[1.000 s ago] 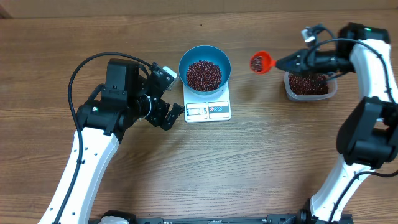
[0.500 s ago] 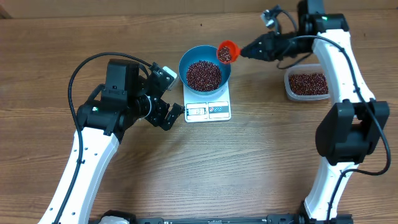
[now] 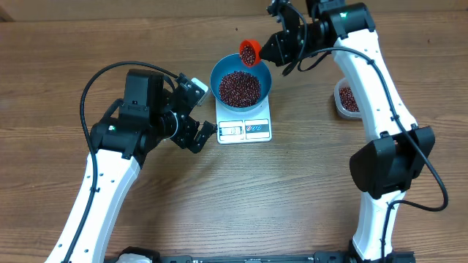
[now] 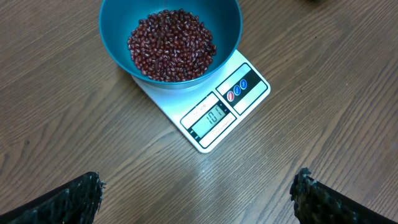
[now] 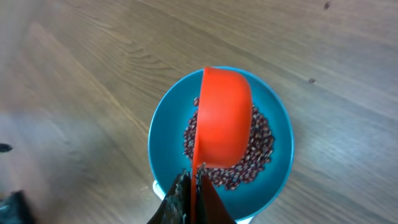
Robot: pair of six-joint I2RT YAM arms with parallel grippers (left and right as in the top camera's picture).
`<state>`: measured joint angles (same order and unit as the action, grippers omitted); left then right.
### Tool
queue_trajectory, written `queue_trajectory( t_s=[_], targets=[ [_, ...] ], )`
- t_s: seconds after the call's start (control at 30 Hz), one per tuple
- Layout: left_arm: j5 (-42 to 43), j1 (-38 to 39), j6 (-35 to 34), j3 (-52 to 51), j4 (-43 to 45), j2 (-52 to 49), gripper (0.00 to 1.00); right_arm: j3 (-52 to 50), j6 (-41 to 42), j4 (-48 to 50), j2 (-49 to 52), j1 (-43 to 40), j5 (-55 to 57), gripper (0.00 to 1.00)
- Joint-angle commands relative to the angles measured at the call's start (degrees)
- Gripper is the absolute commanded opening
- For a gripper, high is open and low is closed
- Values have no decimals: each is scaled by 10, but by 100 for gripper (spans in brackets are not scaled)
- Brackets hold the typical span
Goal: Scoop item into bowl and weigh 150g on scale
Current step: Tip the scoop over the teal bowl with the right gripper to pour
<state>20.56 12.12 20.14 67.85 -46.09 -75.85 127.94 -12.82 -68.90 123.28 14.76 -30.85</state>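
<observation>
Hovering spread wide and empty, the left gripper [image 3: 199, 109] faces the scale [image 4: 217, 106] carrying the bowl [image 4: 115, 25] of beans [image 4: 171, 43]. Beyond, the right gripper [image 5: 194, 186] clamps the red scoop [image 5: 224, 118] above the bowl's far rim; tipping fast could overshoot or spill beans.

All I work over is one wide brown wood-grain laminate tabletop [image 3: 307, 204], its grain running along the far edge in lighter and darker brown streaks. Light falls soft and even on the tabletop, leaving faint, blurred shadows. A tiny dark speck [image 5: 311, 80] marks the wood.
</observation>
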Motion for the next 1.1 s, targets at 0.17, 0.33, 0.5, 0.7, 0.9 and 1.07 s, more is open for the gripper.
queue_trajectory(
  t_s=[0.17, 0.33, 0.5, 0.7, 0.9, 1.07],
  targets=[
    [-2, 0, 13, 5, 0, 2, 100, 38, -45, -21, -14, 38, 126, 4],
    [-2, 0, 13, 5, 0, 2, 100, 38, -70, -21, -31, 55, 159, 4],
    [-2, 0, 13, 5, 0, 2, 100, 38, -100, -25, -38, 69, 185, 4],
    [-2, 0, 13, 5, 0, 2, 100, 38, -132, -25, -38, 88, 254, 4],
    [-2, 0, 13, 5, 0, 2, 99, 38, -137, -22, -38, 91, 257, 4],
    [-2, 0, 13, 5, 0, 2, 100, 38, -145, -18, -38, 91, 257, 4]
  ],
)
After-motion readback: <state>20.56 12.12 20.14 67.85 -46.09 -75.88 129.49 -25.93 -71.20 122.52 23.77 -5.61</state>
